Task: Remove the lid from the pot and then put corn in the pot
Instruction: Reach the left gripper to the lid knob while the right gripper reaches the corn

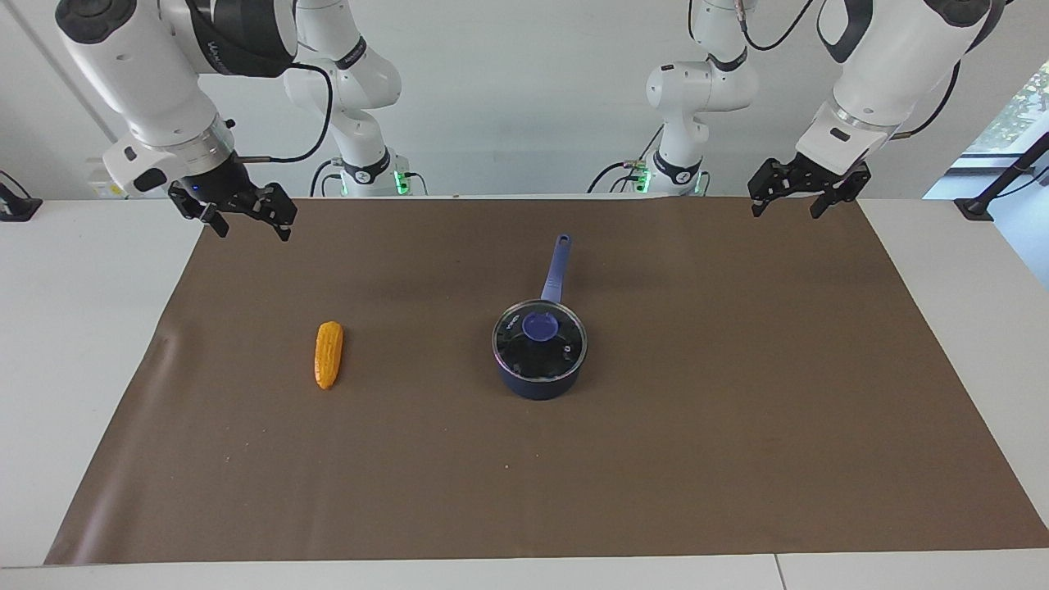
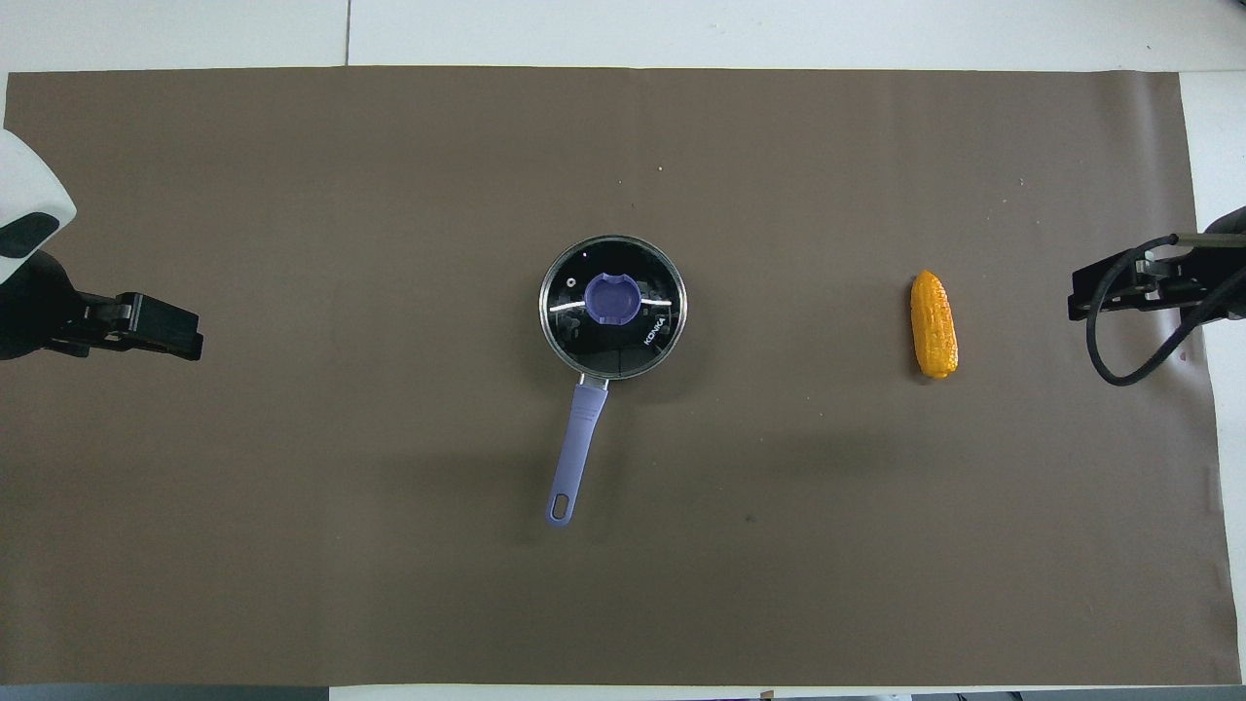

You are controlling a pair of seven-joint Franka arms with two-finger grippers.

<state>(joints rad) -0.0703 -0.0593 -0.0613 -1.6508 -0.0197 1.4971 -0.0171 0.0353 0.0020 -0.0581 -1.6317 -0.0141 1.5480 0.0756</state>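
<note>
In the facing view, the pot (image 1: pixel 539 373) sits near the middle of the brown mat (image 1: pixel 737 426), its long handle (image 1: pixel 556 266) pointing toward the robots. The lid (image 1: pixel 539 339) rests on the pot, its blue knob (image 1: pixel 540 327) centred. The corn (image 1: pixel 329 354) lies on the mat well apart from the pot, toward the right arm's end of the table. The right gripper (image 1: pixel 250 221) hangs in the air over the middle of the mat's edge at that end, fingers spread with nothing between them. The left gripper (image 1: pixel 787 202) hangs over the middle of the mat's edge at the left arm's end, likewise spread and empty. In the overhead view, the lid (image 2: pixel 612 306) covers the pot, the handle (image 2: pixel 574 456) runs toward the robots, and the corn (image 2: pixel 934 324) lies beside the right gripper (image 2: pixel 1119 287). The left gripper (image 2: pixel 146 326) is over the mat's edge, well apart from the pot.
</note>
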